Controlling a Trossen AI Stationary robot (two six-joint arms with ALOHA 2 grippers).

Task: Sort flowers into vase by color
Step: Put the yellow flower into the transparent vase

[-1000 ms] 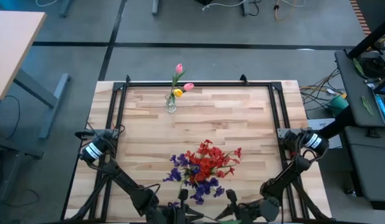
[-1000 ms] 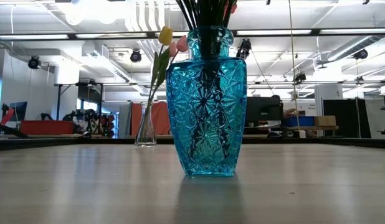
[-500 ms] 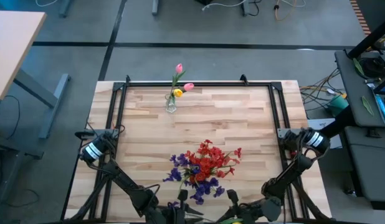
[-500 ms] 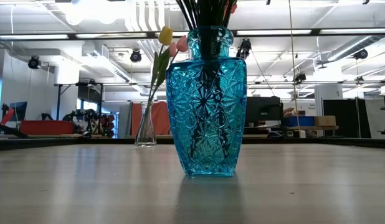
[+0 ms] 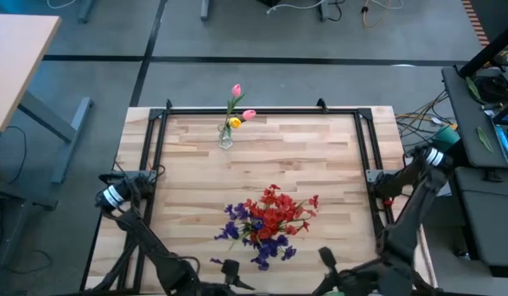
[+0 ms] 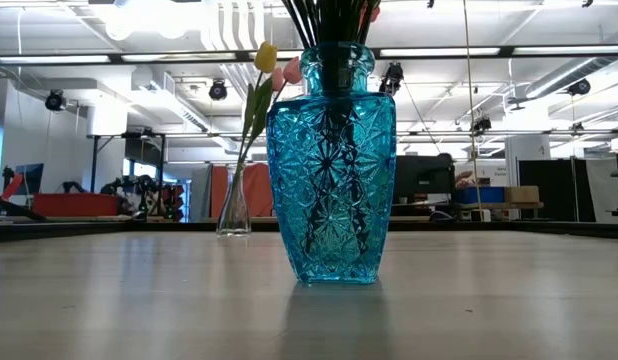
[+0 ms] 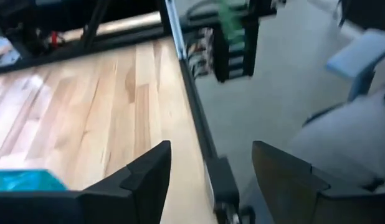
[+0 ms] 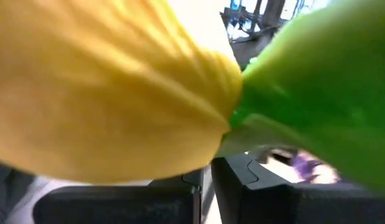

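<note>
A blue cut-glass vase (image 6: 332,170) stands near the table's middle, holding red and purple flowers (image 5: 270,215) by their stems. A small clear vase (image 5: 226,138) at the far edge holds two pink tulips and a yellow one. A yellow tulip (image 8: 105,93) with green stem and leaf (image 8: 304,81) fills the right wrist view. My right gripper (image 5: 326,260), at the near edge right of the blue vase, is shut on it. My left gripper (image 5: 229,270) stands open at the near edge left of the vase, with nothing between its fingers (image 7: 149,174). My right gripper is shut on the yellow tulip's green stem, close below the bloom (image 8: 239,134). The bloom and leaf lie back toward the wrist and hide the contact. The tulip is clear of the table.
A dark metal frame (image 5: 155,156) runs along the table's left, far and right edges. In the left wrist view the table's edge rail (image 7: 192,118) and a corner of the blue vase (image 7: 21,180) show. Bare wood (image 5: 320,156) lies between the two vases.
The two grippers stood close together at the near edge a second ago and have drawn apart. My right gripper has gone toward the right edge, my left a little toward the left. Both arms' upper parts have swung outward. The vases and their flowers have not moved.
</note>
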